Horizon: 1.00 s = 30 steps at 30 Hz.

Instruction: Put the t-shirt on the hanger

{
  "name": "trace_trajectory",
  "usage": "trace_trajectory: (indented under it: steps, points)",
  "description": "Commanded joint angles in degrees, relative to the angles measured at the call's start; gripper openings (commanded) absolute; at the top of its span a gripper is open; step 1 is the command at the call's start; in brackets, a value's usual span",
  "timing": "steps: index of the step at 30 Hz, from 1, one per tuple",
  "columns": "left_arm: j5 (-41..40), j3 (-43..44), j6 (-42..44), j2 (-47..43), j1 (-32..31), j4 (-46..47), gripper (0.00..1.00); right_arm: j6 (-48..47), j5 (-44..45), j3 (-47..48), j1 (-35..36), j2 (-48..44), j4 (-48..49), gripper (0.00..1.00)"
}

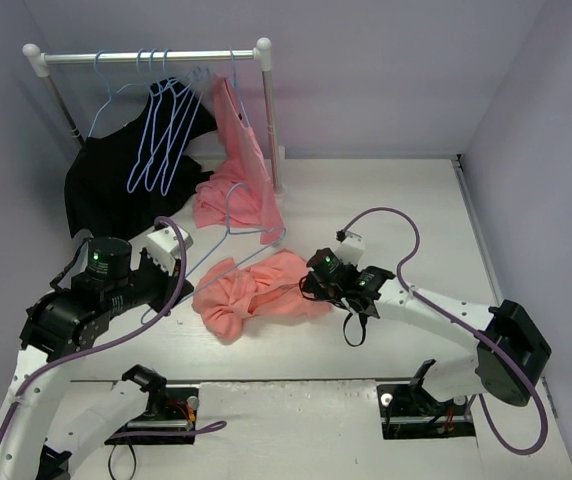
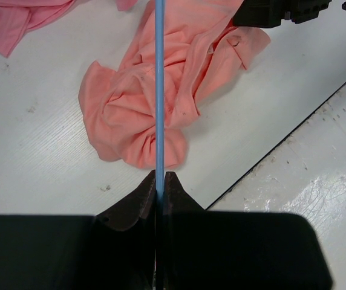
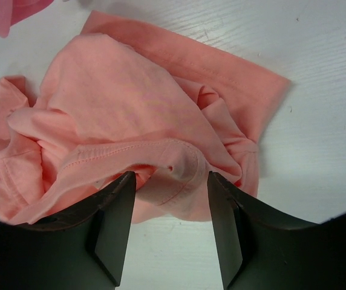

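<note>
On the white table [image 1: 386, 220], between the two arms, the salmon-pink t-shirt [image 1: 256, 292] lies in a crumpled, wrinkled heap, and no part of it is threaded onto a hanger yet. The left gripper [image 2: 159, 181] is clamped tight on the thin wire of the light-blue hanger [image 2: 159, 90], which runs out over the heap in the left wrist view; whether the wire touches the cloth cannot be told. The right gripper [image 3: 170, 176] has its jaws spread apart at the near edge of the shirt, straddling a stitched hem fold without pinching it. By this reading, securing the hanger is done, while gripping the shirt's opening, feeding the hanger inside and settling the shoulders all remain. Behind, the rack bar [image 1: 146, 57] carries spare hangers, a black garment [image 1: 106, 190] and another pink garment [image 1: 241, 150]
</note>
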Motion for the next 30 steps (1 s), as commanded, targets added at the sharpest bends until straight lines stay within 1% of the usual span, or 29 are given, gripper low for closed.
trace_trajectory:
  steps: [1, 7, 11, 12, 13, 15, 17, 19, 21, 22, 23, 25, 30]
  points:
    - [0.86, 2.78, -0.40, 1.03, -0.43, 2.94, 0.00, 3.31, 1.97, 0.95, 0.46, 1.20, 0.44, 0.48]
    - [1.48, 3.04, -0.28, 1.04, -0.70, 2.85, 0.00, 4.04, 1.69, 0.47, 0.42, 3.46, 0.41, 0.48]
    - [2.43, 2.86, -0.05, 0.95, -1.03, 2.85, 0.00, 4.50, 1.77, -0.45, 0.39, 4.29, 0.36, 0.43]
    - [2.82, 2.92, 0.07, 0.89, -1.11, 2.91, 0.00, 4.07, 2.14, -0.65, 0.39, 4.23, 0.36, 0.38]
    - [3.14, 2.95, 0.18, 0.81, -1.14, 2.88, 0.00, 3.61, 2.30, -0.78, 0.39, 4.15, 0.36, 0.36]
    - [3.80, 2.86, 0.49, 0.64, -1.27, 2.80, 0.00, 2.35, 2.75, -1.04, 0.07, 3.75, 0.36, 0.27]
    - [5.33, 2.80, 0.95, 0.51, -1.63, 2.76, 0.00, -0.07, 3.30, -1.02, -0.46, 3.24, 0.27, 0.17]
    - [6.50, 2.52, 1.04, 0.40, -1.91, 2.69, 0.00, -2.54, 3.27, -0.77, -1.36, 2.47, 0.35, 0.12]
    - [8.14, 1.99, 1.18, 0.27, -2.32, 2.76, 0.00, -5.99, 3.27, -0.10, -2.60, 1.66, 0.36, 0.04]
    - [8.68, 1.42, 1.31, 0.16, -2.41, 2.76, 0.00, -9.03, 2.75, 0.32, -3.94, 0.96, 0.36, 0.02]
    - [9.33, 0.90, 1.46, 0.09, -2.49, 2.78, 0.00, -12.11, 2.07, 0.84, -5.53, 0.27, 0.37, 0.00]
    - [10.45, 0.49, 1.71, 0.25, -2.72, 2.76, 0.00, -17.48, 0.54, 2.01, -8.40, -0.89, 0.36, 0.00]
    - [11.09, 0.74, 2.32, 1.08, -3.20, 2.80, 0.00, -26.31, -3.23, 5.94, -12.44, -1.86, 0.35, 0.00]
